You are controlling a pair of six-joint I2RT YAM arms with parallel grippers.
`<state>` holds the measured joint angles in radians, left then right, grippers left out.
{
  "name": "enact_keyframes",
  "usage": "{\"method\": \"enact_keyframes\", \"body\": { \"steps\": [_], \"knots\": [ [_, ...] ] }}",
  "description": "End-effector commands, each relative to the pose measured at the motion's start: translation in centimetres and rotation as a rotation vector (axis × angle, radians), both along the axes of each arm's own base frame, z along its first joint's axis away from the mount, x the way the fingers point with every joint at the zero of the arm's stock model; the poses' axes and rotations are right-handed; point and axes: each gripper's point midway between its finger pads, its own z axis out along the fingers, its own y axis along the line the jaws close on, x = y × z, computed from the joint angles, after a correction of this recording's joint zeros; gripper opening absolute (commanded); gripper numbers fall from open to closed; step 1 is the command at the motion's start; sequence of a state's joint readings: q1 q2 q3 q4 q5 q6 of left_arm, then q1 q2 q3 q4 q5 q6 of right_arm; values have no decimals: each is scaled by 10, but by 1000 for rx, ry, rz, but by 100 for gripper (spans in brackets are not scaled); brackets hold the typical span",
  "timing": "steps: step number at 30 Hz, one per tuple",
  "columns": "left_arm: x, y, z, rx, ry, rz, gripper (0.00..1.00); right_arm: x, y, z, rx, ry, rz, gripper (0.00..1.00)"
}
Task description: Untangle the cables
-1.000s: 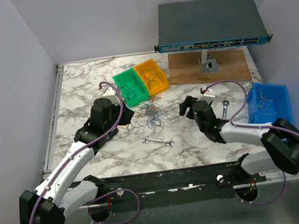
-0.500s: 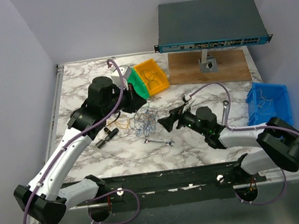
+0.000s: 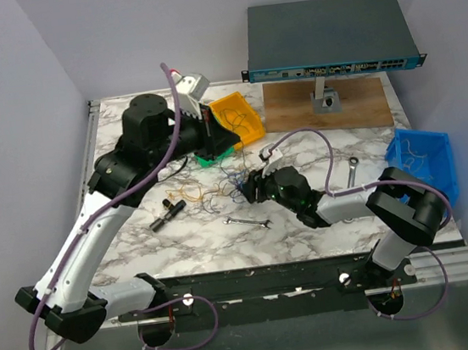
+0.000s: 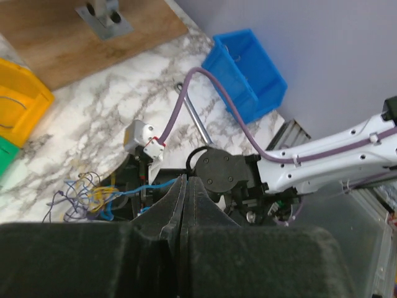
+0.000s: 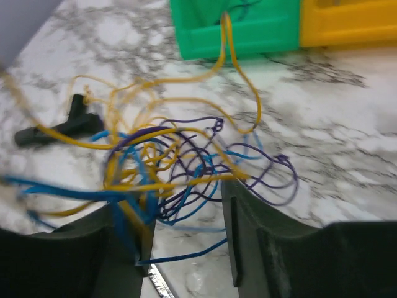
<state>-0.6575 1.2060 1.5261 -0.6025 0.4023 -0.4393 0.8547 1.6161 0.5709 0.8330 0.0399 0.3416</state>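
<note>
Jaws on the left gripper (image 4: 186,181) are pressed flat together, and a single blue strand runs straight from their tips down to the cables (image 4: 87,198), so it looks pinched there. That arm is lifted off the marble table (image 3: 126,128), its wrist hanging over the green bin (image 5: 248,31).

The right gripper (image 5: 183,211) is low on the table with its jaws apart. Blue and yellow loops lie across the gap between them and drape over the left-hand finger; whether the pads press on any wire I cannot tell.

The cables sit in a loose knot of blue, yellow and dark purple loops at the middle of the table, just in front of the green bin. One yellow loop reaches up over that bin's front wall.

A small black piece (image 3: 166,213) lies beside the knot on the left arm's side. A wrench (image 3: 248,221) lies flat near the front edge.

The yellow bin (image 3: 238,106) stands against the green one, with thin wires inside. Further right a second wrench (image 3: 351,169) lies near the blue bin (image 3: 420,161). At the back a grey network switch (image 3: 328,35) stands on a post above a wooden board (image 3: 328,104).
</note>
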Motion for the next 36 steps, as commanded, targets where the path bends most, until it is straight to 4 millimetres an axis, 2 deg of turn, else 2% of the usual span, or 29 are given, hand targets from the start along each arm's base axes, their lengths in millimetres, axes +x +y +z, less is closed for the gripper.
{"method": "enact_keyframes", "body": {
  "steps": [1,2,4,8,11,14,17,19,23,27,29,31,32,34,36],
  "knots": [
    [13,58,53,-81,-93,257,0,44,-73,-33,-114,111,-483,38],
    [17,74,56,-101,-91,315,0,52,-89,-39,-97,157,-560,29],
    [21,104,56,-122,-91,431,0,59,-120,-51,-49,247,-667,22],
    [24,159,44,-121,-96,671,0,63,-167,-64,31,341,-824,22],
    [23,197,33,-108,-99,853,0,61,-197,-63,44,346,-973,13],
    [20,216,22,-93,-94,941,0,54,-226,-56,70,309,-1114,6],
    [22,229,6,-58,-47,1019,0,46,-249,-46,108,264,-1226,2],
    [21,244,-3,-47,-22,1107,0,39,-267,-42,134,242,-1315,1],
    [12,279,-13,-42,5,1302,0,31,-284,-37,177,214,-1404,1],
    [2,305,-27,-38,33,1460,0,27,-291,-36,182,204,-1449,1],
    [-1,312,-36,-42,48,1509,0,26,-295,-35,186,197,-1471,1],
    [4,307,-42,-40,38,1470,0,29,-291,-30,147,194,-1444,1],
    [8,300,-46,-40,44,1433,0,33,-286,-27,128,197,-1417,1],
    [25,273,-53,-28,15,1261,0,42,-271,-22,54,201,-1306,3],
    [36,247,-57,-42,11,1115,0,52,-247,-17,15,195,-1145,15]
  ]
}}
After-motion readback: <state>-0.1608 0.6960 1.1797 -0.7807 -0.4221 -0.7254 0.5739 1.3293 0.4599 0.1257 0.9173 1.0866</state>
